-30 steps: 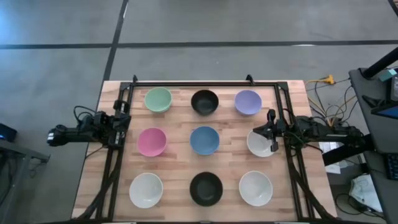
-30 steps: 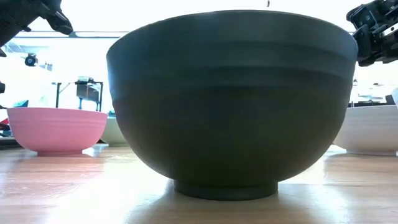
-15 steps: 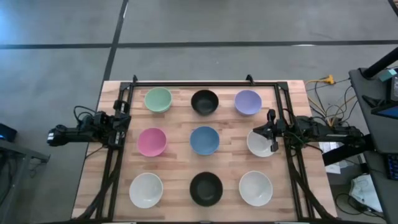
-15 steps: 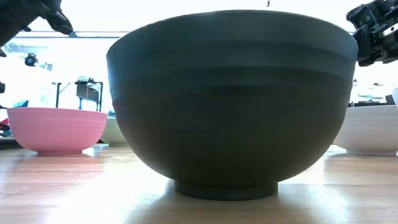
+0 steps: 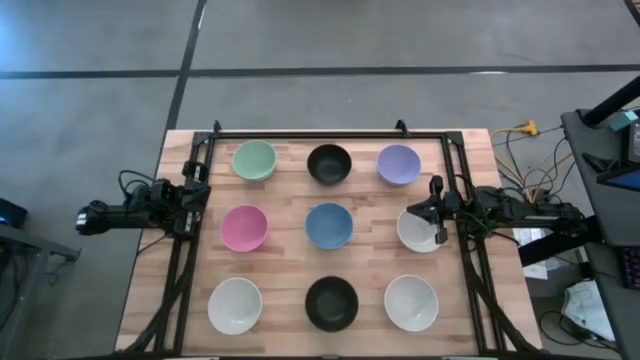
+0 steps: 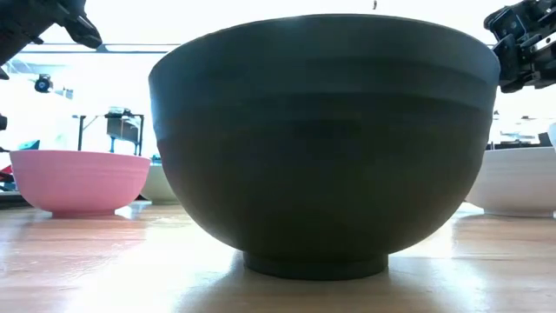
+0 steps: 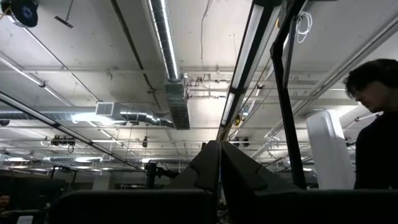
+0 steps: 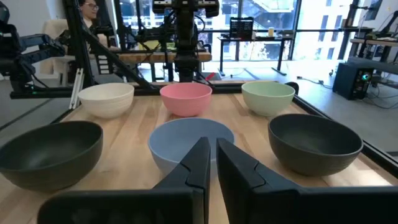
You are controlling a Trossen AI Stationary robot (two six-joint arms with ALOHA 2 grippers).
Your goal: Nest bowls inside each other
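While all nine bowls [image 5: 329,225] sit apart in a three-by-three grid on the worktop [image 5: 285,275], none nested, the right gripper [image 5: 434,210] hangs over the white bowl [image 5: 417,232] in the middle row, fingers together. The left gripper [image 5: 196,194] waits at the worktop's left edge, fingers also together. Descending with closed fingers would likely tip that bowl rather than grip it.
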